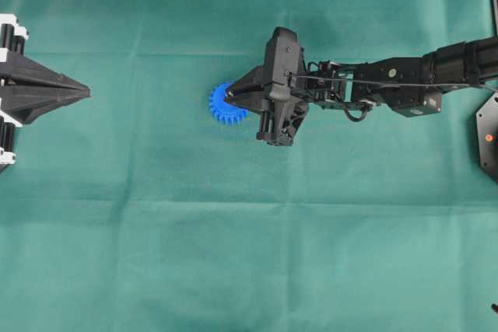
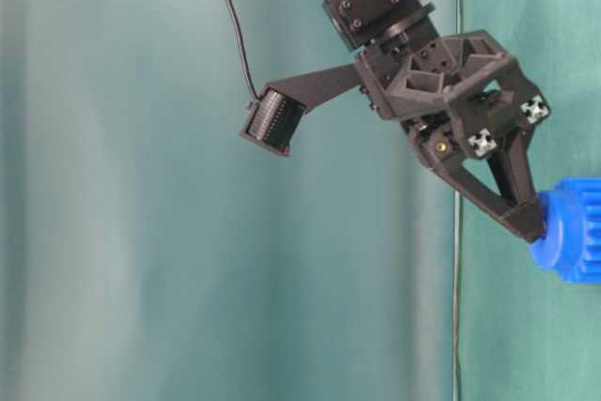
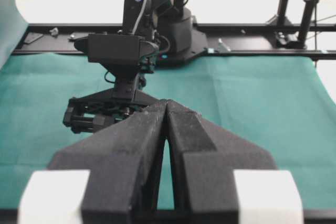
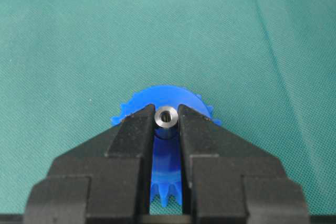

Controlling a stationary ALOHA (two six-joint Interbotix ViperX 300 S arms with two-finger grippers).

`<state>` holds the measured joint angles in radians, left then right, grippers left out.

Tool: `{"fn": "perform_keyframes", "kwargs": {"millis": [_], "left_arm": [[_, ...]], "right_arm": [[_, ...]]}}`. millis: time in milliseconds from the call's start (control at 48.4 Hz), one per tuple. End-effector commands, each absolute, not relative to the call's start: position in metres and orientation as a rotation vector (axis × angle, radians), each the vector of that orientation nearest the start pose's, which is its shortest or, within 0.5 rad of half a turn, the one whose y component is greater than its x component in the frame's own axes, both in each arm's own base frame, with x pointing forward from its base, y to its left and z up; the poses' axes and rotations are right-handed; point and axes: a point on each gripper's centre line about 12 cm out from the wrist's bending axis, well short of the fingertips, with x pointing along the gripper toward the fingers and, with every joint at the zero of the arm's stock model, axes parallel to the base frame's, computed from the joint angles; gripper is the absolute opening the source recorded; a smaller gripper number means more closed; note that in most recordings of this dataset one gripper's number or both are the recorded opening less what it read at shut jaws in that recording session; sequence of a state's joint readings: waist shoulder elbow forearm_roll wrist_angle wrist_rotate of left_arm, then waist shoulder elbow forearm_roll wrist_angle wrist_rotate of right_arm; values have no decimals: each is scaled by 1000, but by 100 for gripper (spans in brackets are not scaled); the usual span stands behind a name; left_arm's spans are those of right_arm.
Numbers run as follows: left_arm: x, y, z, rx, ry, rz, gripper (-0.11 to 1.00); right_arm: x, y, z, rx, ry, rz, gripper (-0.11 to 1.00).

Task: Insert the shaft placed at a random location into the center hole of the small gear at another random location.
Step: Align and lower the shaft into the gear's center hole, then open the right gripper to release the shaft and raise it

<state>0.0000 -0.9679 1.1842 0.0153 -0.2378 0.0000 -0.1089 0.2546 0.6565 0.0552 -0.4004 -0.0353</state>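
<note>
Jaws of the right gripper (image 4: 167, 117) pinch the shaft (image 4: 166, 116) narrowly, above the small gear (image 4: 167, 98); arm stretched low, tips angled down.

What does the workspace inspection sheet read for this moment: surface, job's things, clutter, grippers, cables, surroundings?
Surface: green cloth, flat with faint creases.
Job's things: small gear lies on the cloth, partly hidden under the right gripper; shaft stands pinched between the gripper's fingers directly over the gear; center hole hidden, seating cannot be told.
Clutter: nothing seen.
Grippers: right gripper shut on the shaft, tips at the gear; left gripper shut, holding nothing, parked at the cloth's left edge, apart from the gear.
Cables: black cable runs along the right arm; another hangs from above in the table-level view.
Surroundings: black frame rail beyond the cloth; stands behind it.
</note>
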Motion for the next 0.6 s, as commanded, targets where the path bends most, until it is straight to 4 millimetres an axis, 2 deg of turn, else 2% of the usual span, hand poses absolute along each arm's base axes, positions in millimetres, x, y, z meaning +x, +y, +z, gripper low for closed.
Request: {"fn": "perform_keyframes", "kwargs": {"millis": [0, 289, 331, 413, 537, 579], "left_arm": [[200, -1, 296, 19, -54, -4, 0], [200, 0, 296, 20, -51, -2, 0], [200, -1, 296, 20, -51, -4, 0], [200, 0, 296, 20, -51, -2, 0], [200, 0, 295, 18, -49, -2, 0], [200, -1, 295, 18, -49, -4, 0]], "right_arm": [[425, -50, 123, 33, 457, -134, 13], [425, -50, 123, 47, 453, -138, 14], [425, -50, 124, 46, 451, -138, 17], [425, -50, 124, 48, 451, -138, 37], [426, -50, 125, 50, 446, -140, 75], [426, -50, 125, 52, 446, -140, 82]]}}
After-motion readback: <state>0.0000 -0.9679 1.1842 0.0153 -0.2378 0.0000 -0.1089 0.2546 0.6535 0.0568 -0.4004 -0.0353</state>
